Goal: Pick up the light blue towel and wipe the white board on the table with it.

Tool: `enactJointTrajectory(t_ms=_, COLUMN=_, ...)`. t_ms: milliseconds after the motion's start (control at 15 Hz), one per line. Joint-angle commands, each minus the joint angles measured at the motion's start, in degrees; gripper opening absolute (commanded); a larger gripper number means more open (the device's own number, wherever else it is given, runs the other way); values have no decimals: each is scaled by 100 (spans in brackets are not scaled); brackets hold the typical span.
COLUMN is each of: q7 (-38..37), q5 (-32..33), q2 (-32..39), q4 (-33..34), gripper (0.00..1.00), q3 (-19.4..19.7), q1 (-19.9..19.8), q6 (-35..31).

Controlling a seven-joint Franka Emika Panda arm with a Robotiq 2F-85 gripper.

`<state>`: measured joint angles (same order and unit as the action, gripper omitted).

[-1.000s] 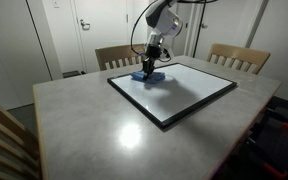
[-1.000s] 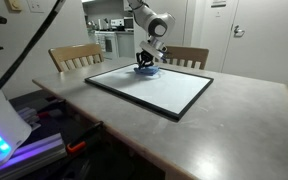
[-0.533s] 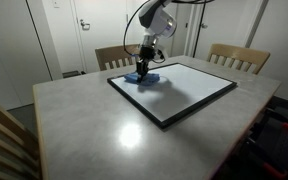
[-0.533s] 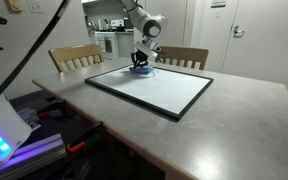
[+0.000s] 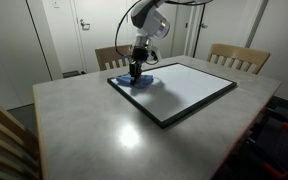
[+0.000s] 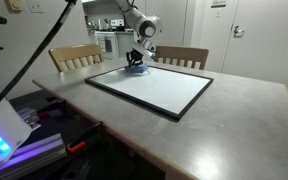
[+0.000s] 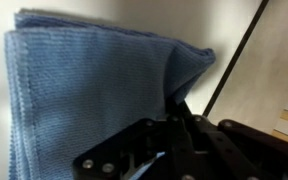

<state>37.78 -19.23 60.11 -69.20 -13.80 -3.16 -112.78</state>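
Dragged toward whiteboard corner, towel (light blue), pinched in claw

The light blue towel is a ribbed cloth folded into layers, with a stitched hem along one side. It gathers into a pleat where my gripper pinches it. It rests on the white board, at the board's far corner, just beside the frame. The board is a white rectangle in a thin black frame. It lies flat on the table, roughly in line with the table's edges.
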Motion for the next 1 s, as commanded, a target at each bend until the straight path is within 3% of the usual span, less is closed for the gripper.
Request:
enactJointTrajectory(t_ms=0, q7=-86, q5=178, q2=359, q4=417, gripper=1, q3=-78, q1=181, q6=170)
enactJointTrajectory(t_ms=467, q7=-74, q5=253, q2=528, q4=708, gripper=1, q3=-120, q1=360, q6=305)
enactJointTrajectory(t_ms=533, q7=-73, q5=246, q2=516, q4=725, gripper=28, q3=-125, q1=358, q6=316)
enactJointTrajectory(t_ms=600, q7=-67, q5=244, q2=511, q4=741, gripper=29, q3=-127, q1=357, q6=324)
enactJointTrajectory(t_ms=933, q7=-31, q5=253, q2=229, q4=655, gripper=62, q3=-182, q1=350, q6=482)
